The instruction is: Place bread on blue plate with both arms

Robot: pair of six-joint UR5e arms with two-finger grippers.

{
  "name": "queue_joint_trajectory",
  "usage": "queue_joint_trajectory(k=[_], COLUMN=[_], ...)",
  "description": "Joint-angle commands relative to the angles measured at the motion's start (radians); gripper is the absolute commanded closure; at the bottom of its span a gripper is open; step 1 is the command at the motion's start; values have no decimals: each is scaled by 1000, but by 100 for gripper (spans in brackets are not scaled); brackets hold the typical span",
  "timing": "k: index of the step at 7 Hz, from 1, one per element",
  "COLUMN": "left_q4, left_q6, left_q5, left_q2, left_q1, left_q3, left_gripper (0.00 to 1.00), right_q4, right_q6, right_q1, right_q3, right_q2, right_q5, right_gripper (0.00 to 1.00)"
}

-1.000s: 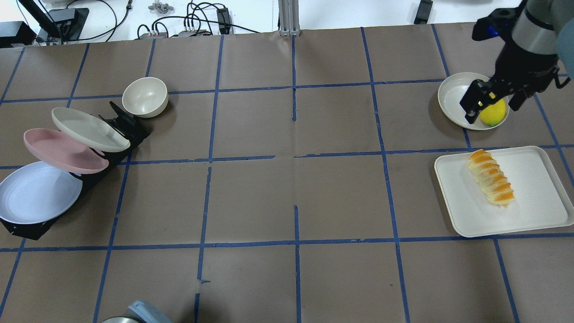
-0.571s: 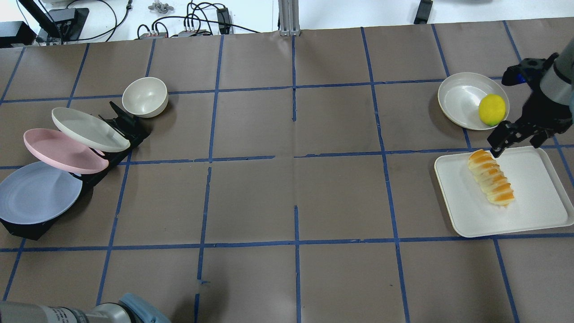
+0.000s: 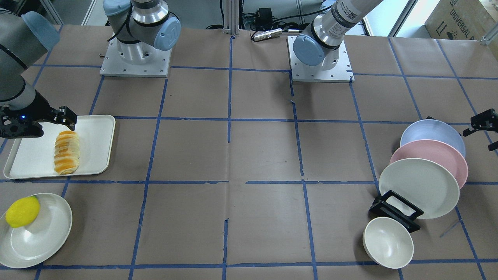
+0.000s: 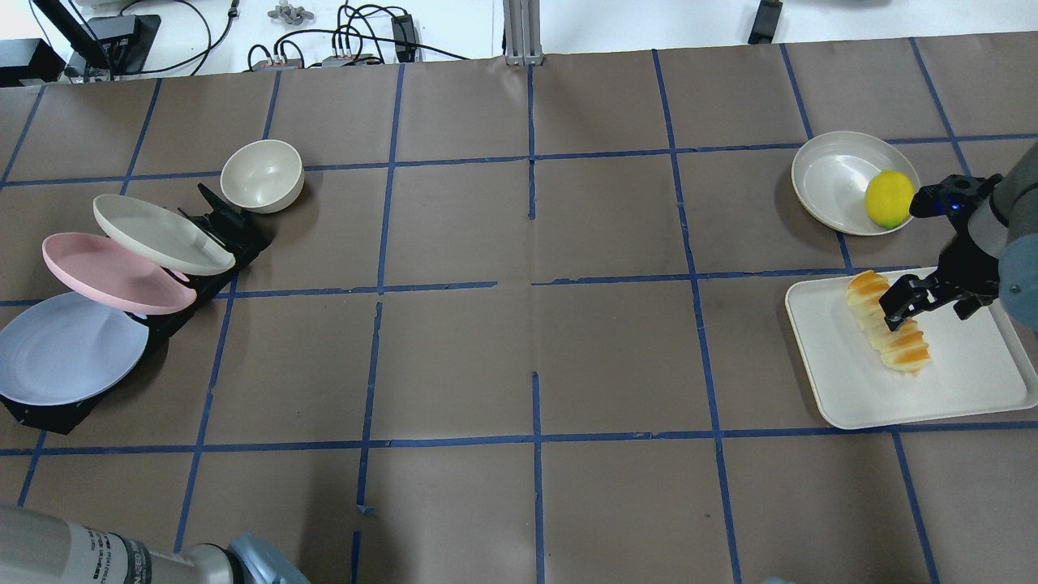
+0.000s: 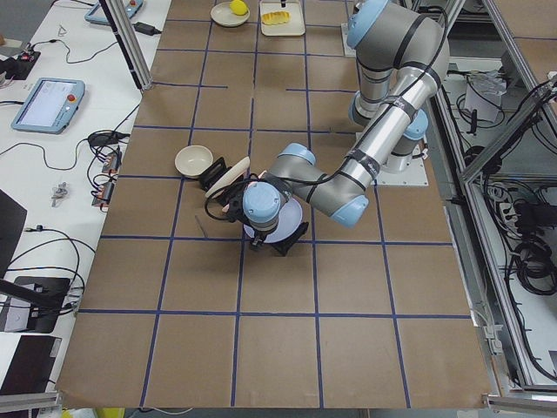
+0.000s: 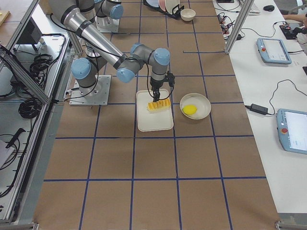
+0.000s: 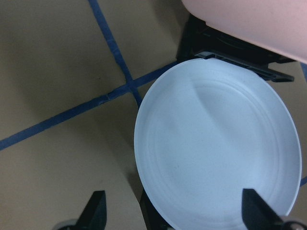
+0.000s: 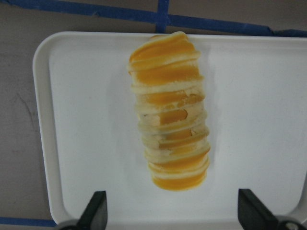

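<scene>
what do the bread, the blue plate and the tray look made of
The bread looks like a soft foam or rubber replica: waxy, evenly striped ridges. The blue plate is probably matte plastic: even colour, faint moulded rings. The tray is likely similar matte plastic, with a rounded moulded rim.

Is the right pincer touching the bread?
Apart. The right wrist view shows bare tray on both sides between the bread and the right pincer.

Bread (image 3: 67,152) on tray (image 3: 95,136), blue plate (image 3: 432,132) tilted

Bread (image 4: 907,350) lies on the tray (image 4: 965,373), fruit (image 4: 890,199) in a dish (image 4: 831,174) beyond it.
</scene>
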Motion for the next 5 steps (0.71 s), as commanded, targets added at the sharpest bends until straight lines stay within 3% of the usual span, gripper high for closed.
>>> queue_joint_trajectory(k=[1,5], left_q4=[12,27], left_q6=[0,-9], left_q5=[25,17], left_q2=[-45,-120], left_q1=[-5,-11], left_q3=[6,6], left_gripper=[0,0], right_q4=[-80,-142], right_q6=[0,4], right_q1=[-3,-3], right_q3=[4,33], right_q2=[52,134], right_q5=[1,13], right_gripper=[8,11])
